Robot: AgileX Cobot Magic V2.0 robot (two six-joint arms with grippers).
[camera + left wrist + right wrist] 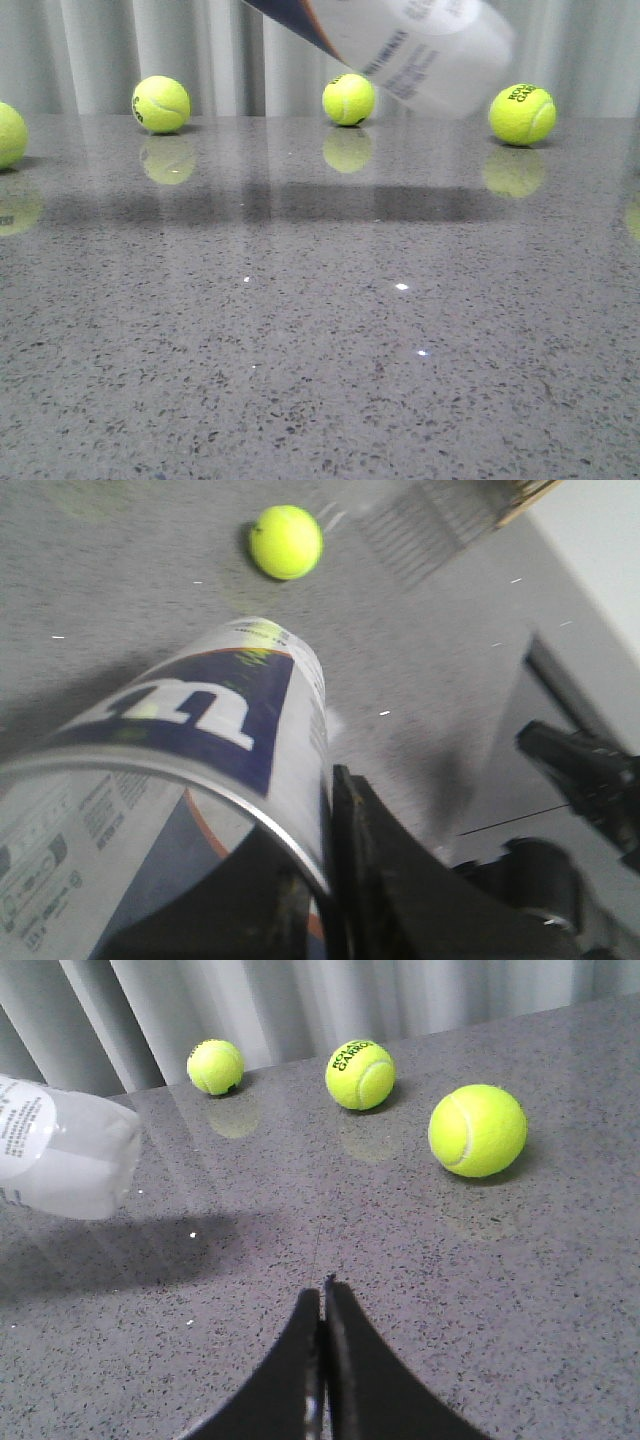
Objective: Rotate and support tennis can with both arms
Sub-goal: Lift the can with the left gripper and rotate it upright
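The tennis can (420, 45) hangs tilted in the air at the top of the front view, its white closed end to the right. In the left wrist view the can (190, 740) shows its navy panel with the white W and its metal rim. My left gripper (325, 880) is shut on the can's rim wall, one finger inside the can and one outside. My right gripper (322, 1295) is shut and empty, low over the table, with the can's white end (65, 1155) up and away to its side. The right arm (590, 780) shows in the left wrist view.
Several yellow-green tennis balls lie along the back of the grey stone table (320, 350): one (160, 103), one (348, 99), one (521, 113), and one at the left edge (8, 133). A grey curtain (200, 50) hangs behind the table.
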